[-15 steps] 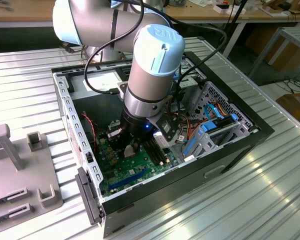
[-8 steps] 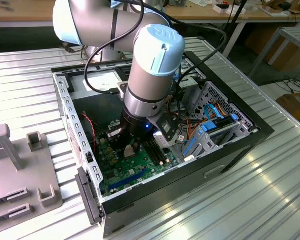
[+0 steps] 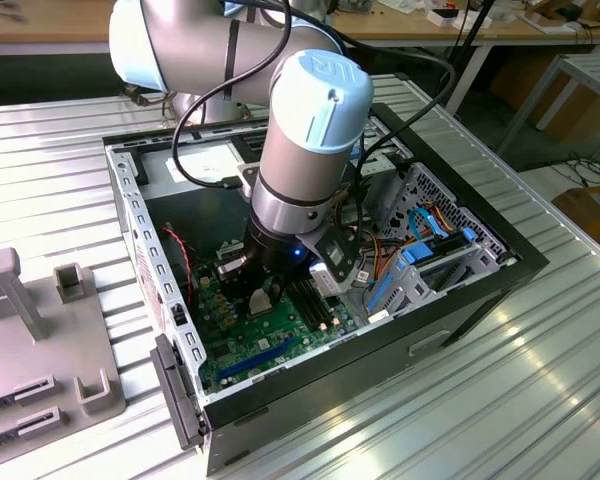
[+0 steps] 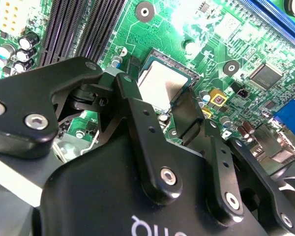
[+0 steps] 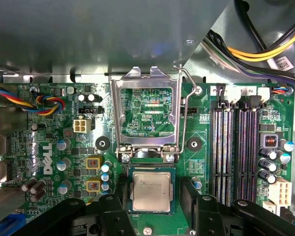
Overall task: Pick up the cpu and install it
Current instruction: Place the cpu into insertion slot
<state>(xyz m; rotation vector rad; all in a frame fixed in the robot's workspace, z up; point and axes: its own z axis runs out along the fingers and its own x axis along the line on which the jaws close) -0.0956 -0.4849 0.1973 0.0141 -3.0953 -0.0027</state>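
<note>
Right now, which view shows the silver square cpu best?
The first wrist view: the silver square cpu faces the camera whole. In the second wrist view the end effector covers part of it; the exterior view leaves it too small.

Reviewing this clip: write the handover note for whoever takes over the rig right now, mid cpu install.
Gripper: open, low inside the computer case, one finger on each side of the cpu, with a gap showing on both sides in the first wrist view.
Cpu: lies flat in the socket on the green board.
Done: cpu set into the socket.
Left: the metal hold-down frame is still flipped open beside the socket, not yet closed over the cpu.
</note>
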